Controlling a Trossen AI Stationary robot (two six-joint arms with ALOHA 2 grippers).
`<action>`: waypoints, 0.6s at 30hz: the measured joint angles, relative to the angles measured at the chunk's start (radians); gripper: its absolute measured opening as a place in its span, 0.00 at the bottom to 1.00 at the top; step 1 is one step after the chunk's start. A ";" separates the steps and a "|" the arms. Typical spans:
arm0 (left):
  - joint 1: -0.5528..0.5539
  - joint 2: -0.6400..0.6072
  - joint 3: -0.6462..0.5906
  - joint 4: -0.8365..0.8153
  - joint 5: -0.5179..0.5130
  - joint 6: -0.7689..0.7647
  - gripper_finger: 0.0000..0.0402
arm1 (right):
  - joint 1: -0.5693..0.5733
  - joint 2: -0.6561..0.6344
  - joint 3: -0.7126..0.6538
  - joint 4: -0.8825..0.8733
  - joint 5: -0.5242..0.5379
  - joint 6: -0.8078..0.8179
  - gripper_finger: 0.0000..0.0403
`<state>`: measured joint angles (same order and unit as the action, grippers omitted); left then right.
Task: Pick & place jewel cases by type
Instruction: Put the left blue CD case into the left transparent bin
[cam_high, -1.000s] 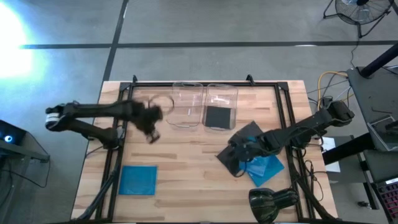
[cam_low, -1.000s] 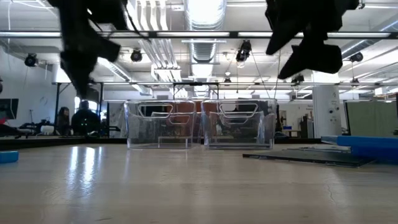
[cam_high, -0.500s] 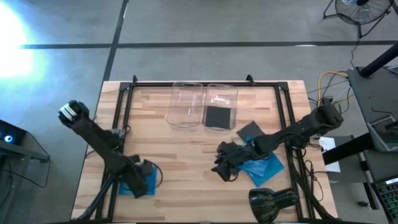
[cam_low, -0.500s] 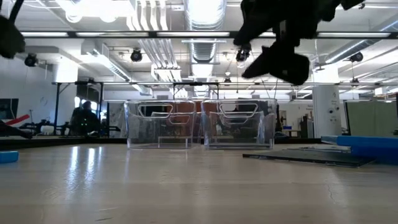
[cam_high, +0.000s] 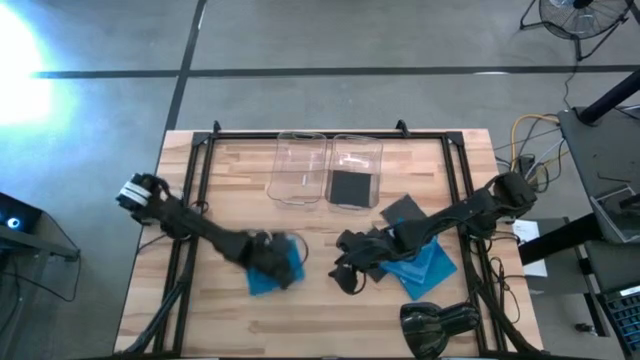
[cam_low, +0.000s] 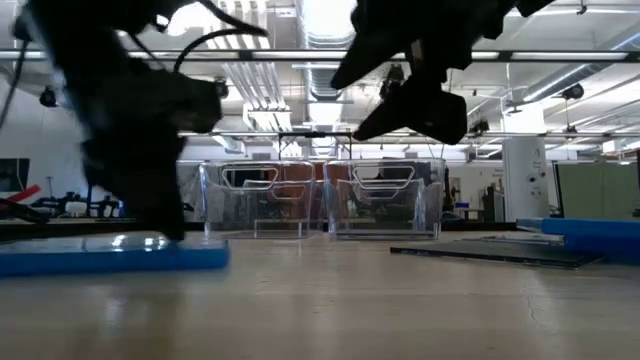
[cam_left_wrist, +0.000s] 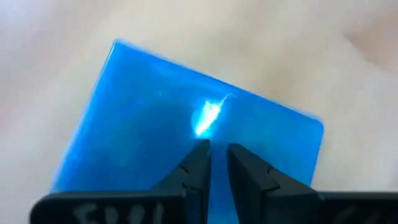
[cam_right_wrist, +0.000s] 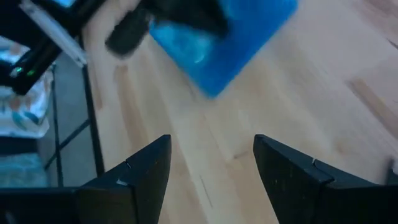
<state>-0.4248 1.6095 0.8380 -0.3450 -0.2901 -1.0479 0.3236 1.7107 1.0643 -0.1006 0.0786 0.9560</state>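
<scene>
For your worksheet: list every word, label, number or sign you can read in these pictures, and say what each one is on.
None can be read.
Pale marks on the left claw's housing bar: too blurred to read.
The blue jewel case carries no print, only a glare spot.

Robotics lab or industrial workshop: open ceiling with exposed ducting (cam_low: 325, 40) and strip lights above the wooden table (cam_high: 320, 300), grey concrete floor (cam_high: 330, 30) around it. Beyond the table, more workstations and a seated person (cam_low: 130, 185); right of the table, a floor fan (cam_high: 580, 15), yellow cabling (cam_high: 530, 125) and a metal bench
</scene>
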 joint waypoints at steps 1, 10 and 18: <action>0.022 -0.025 0.009 -0.050 -0.022 0.018 0.09 | -0.001 0.000 -0.002 -0.013 0.000 0.026 0.56; 0.021 -0.233 -0.014 -0.585 -0.130 -0.151 0.09 | -0.003 0.067 -0.017 0.027 -0.008 0.174 0.56; 0.159 -0.251 -0.228 -0.285 -0.064 -0.231 0.09 | -0.007 0.273 0.108 0.133 -0.091 0.374 0.56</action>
<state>-0.2662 1.3584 0.6102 -0.6297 -0.3540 -1.2785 0.3161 1.9836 1.1721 0.0325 -0.0127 1.3302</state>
